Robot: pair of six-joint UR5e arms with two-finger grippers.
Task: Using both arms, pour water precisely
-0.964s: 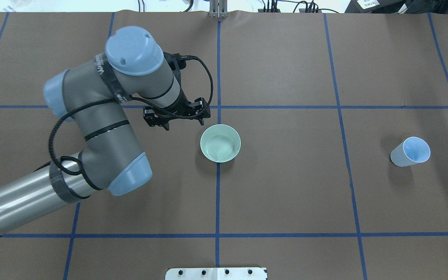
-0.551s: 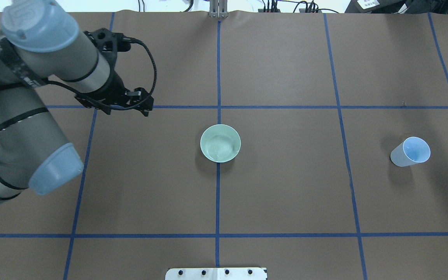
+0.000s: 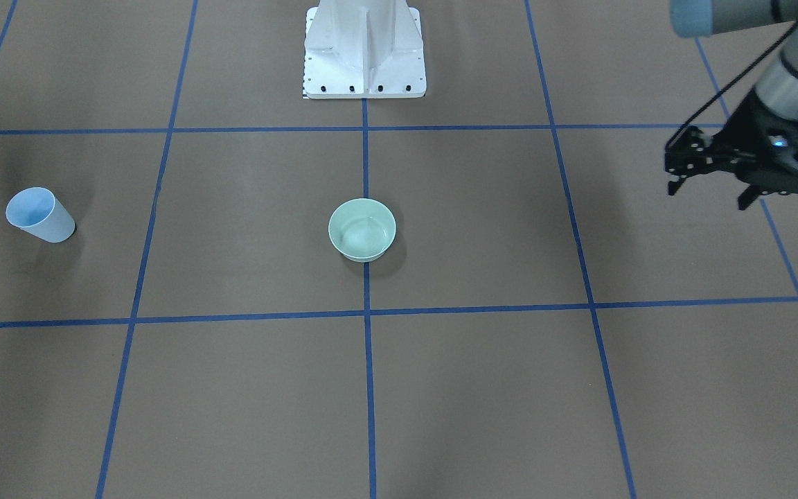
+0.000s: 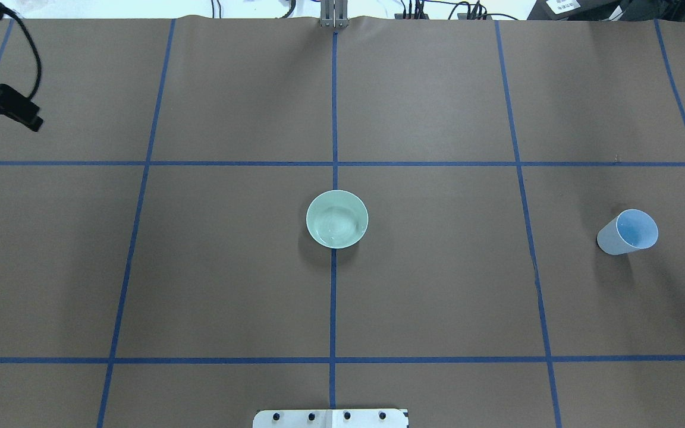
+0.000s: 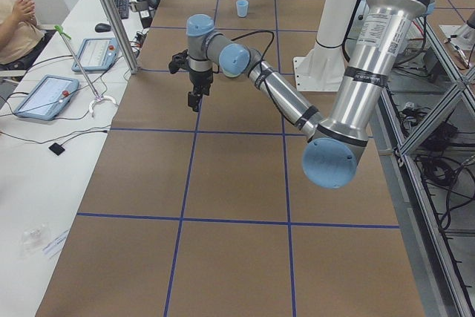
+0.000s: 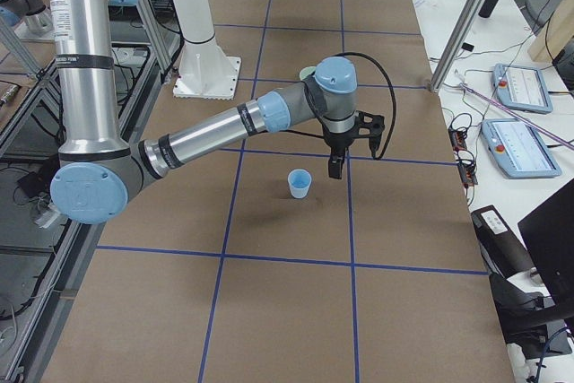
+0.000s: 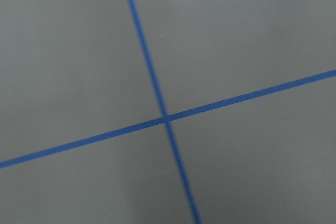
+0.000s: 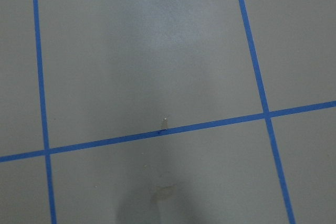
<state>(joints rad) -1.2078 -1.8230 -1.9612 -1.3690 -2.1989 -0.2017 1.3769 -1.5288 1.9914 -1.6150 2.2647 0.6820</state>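
Observation:
A pale green bowl (image 4: 337, 219) stands at the table's centre with no water to be seen in it; it also shows in the front view (image 3: 362, 229). A light blue cup (image 4: 628, 232) stands upright far to the right, also visible in the front view (image 3: 39, 215). My left gripper (image 3: 709, 194) is open and empty, above the table far to the left of the bowl; only part of it shows at the overhead view's left edge (image 4: 15, 110). My right gripper (image 6: 335, 168) shows only in the exterior right view, beside the cup (image 6: 299, 184); it is open.
The white pedestal base (image 3: 364, 55) stands at the table's near edge, in line with the bowl. Blue tape lines divide the brown table cover (image 4: 437, 285). Side tables with tablets (image 6: 520, 87) and a seated person (image 5: 18, 27) flank the table's far edge.
My left arm has swung away from beside the bowl to the far left, almost out of the overhead view, its gripper still open. Bowl and cup have not moved.

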